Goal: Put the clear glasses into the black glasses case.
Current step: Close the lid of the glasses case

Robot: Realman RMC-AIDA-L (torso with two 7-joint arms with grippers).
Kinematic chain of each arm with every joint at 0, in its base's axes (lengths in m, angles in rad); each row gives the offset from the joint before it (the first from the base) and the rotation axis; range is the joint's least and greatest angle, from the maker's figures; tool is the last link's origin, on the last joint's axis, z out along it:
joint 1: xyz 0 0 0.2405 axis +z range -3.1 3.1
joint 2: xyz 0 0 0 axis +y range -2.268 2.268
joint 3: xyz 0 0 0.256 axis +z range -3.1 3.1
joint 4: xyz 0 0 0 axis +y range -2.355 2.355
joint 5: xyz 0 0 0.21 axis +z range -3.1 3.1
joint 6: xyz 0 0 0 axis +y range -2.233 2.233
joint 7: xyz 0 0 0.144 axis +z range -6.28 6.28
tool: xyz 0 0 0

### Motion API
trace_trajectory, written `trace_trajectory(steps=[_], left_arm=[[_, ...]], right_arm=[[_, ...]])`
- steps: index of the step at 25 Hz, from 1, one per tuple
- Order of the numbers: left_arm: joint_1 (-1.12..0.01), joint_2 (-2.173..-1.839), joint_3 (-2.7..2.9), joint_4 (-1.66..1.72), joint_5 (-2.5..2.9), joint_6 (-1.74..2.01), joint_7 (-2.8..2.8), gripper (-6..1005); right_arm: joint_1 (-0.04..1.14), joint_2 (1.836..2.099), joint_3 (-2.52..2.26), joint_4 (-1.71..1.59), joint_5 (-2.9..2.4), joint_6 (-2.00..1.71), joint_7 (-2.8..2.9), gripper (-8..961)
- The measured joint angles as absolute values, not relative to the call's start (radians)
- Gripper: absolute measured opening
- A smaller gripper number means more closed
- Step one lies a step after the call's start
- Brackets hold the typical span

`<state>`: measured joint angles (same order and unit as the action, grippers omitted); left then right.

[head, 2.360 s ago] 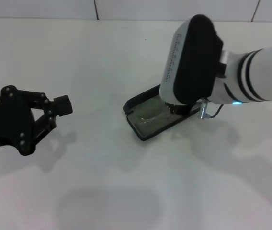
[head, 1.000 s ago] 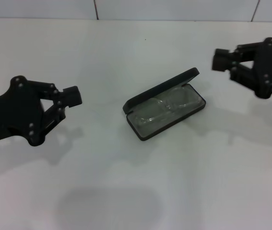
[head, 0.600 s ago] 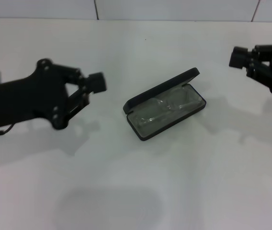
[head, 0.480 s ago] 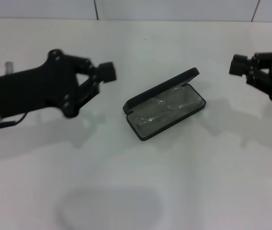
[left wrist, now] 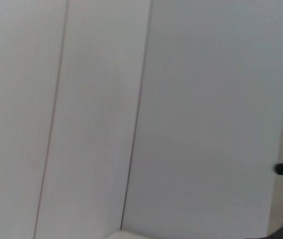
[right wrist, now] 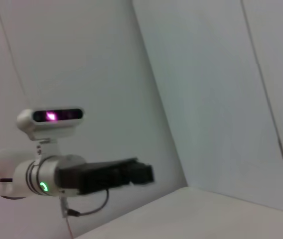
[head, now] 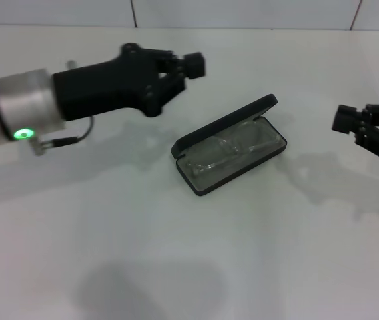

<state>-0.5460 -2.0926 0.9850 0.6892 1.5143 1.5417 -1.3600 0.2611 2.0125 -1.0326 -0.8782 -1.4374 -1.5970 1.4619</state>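
- Case [head: 233, 150] sits near the middle of the white table [head: 176, 267], lid raised along its 11 o'clock edge, long axis running from 8 o'clock to 2 o'clock.
- Glasses [head: 226, 150] lie inside the case tray, within its rim, folded; finer detail cannot be made out.
- Left gripper [head: 193, 65] hangs above the table at about 11 o'clock from the case, apart from it, fingertips pointing toward 3 o'clock. Fingertips meet at the tip: clenched, grasping nothing.
- Left arm [head: 36, 107] shows a lit green lamp on its silver wrist section; the same arm appears in the right wrist view, with its wrist camera [right wrist: 52, 119] on top.
- Right gripper [head: 345, 120] is at 3 o'clock from the case, well apart, at the frame edge. Its jaws are clenched.
- Left wrist view shows mostly wall panels [left wrist: 131, 119], with part of the right arm's camera at the right edge.
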Motion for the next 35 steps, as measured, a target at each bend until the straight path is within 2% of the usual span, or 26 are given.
trace_trajectory(steps=[8, 35], left_arm=[[-0.586, -2.089, 1.259, 0.756, 1.536, 1.313, -1.507, 51], [-0.656, -2.099, 1.433, 0.655, 1.550, 0.936, -1.532, 51]], right_arm=[[0.254, 2.012, -1.023, -0.855, -1.445, -1.603, 1.454, 97], [0.309, 2.017, -1.037, -0.748, -1.445, -1.596, 1.441, 99]])
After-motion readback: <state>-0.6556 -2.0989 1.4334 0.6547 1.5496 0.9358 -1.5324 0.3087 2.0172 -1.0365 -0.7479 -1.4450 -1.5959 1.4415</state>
